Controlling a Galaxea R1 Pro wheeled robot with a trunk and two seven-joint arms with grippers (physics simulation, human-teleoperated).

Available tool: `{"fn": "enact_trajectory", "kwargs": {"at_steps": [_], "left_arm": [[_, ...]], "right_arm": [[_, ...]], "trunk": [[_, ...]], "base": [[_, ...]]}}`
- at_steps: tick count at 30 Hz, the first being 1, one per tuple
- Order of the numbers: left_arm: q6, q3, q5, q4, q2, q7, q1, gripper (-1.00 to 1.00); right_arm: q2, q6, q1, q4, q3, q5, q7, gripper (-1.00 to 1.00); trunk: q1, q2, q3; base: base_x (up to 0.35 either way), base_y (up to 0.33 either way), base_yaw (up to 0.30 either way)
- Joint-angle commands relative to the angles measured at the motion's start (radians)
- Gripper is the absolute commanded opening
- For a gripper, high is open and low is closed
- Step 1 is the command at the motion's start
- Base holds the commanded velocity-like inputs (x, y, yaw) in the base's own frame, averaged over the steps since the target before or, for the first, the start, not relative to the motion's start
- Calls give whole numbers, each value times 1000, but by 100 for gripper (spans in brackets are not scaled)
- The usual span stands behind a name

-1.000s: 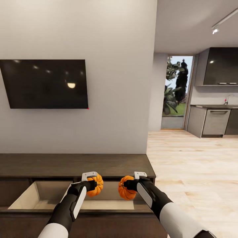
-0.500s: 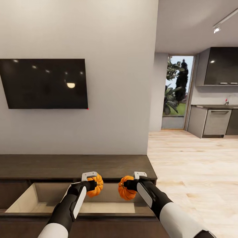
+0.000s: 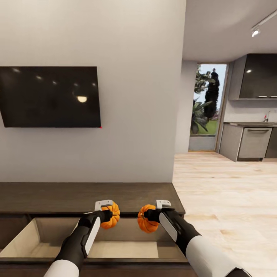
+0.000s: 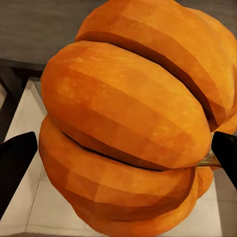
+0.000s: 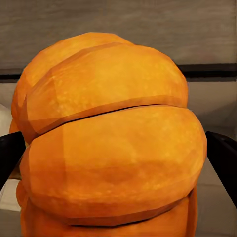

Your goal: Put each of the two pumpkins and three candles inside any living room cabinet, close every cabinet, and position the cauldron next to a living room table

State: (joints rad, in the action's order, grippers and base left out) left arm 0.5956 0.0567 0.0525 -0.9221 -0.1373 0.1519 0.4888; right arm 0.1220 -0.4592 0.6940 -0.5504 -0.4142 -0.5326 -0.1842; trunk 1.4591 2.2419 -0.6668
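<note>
Two orange ribbed pumpkins hang side by side over the pulled-out front of the dark-brown cabinet (image 3: 84, 198). My left gripper (image 3: 107, 215) is shut on the left pumpkin (image 3: 111, 216), which looms large in the left wrist view (image 4: 133, 123). My right gripper (image 3: 148, 217) is shut on the right pumpkin (image 3: 147, 224), seen close up in the right wrist view (image 5: 111, 143). Below both lies the cabinet's pale open interior (image 3: 96, 240). The candles, the cauldron and the table are out of view.
A black TV (image 3: 50, 96) hangs on the grey wall above the cabinet. To the right, pale wood floor (image 3: 231, 192) runs to a kitchen with grey units (image 3: 252, 142) and a glass door (image 3: 206, 105).
The whole picture has shifted: the camera has moved forward, so the open cabinet sits lower and nearer in view. Both grippers still hold their pumpkins in the same pose.
</note>
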Motion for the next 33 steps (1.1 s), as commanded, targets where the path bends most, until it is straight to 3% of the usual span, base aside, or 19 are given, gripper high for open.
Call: {"fn": "enact_trajectory", "kwargs": {"at_steps": [1, 12, 20, 22, 27, 33], "left_arm": [[4, 2, 6, -1, -1, 5, 1, -100], [4, 2, 6, -1, -1, 5, 0, -100], [14, 2, 6, -1, -2, 5, 1, -100], [48, 1, 6, -2, -2, 4, 4, -100], [219, 2, 6, -46, -2, 3, 11, -100], [271, 2, 6, -61, -2, 4, 11, -100]], "right_arm": [[-1, -3, 1, -2, -6, -10, -12, -100], [-1, -3, 1, -2, -6, -10, -11, -100], [-1, -38, 1, -2, -5, -10, -11, -100], [-1, -57, 3, -1, -5, -10, -12, -100], [-1, -92, 18, 2, -5, -12, -12, -100], [-1, -107, 19, 3, -5, -11, -16, -100]], "trunk": [[0, 1, -1], [0, 1, -1], [31, 57, -26], [38, 71, -33], [57, 106, -48], [80, 148, -67]], "base": [[86, 0, 0], [96, 0, 0], [1, 0, 0], [0, 0, 0], [0, 0, 0], [0, 0, 0]]}}
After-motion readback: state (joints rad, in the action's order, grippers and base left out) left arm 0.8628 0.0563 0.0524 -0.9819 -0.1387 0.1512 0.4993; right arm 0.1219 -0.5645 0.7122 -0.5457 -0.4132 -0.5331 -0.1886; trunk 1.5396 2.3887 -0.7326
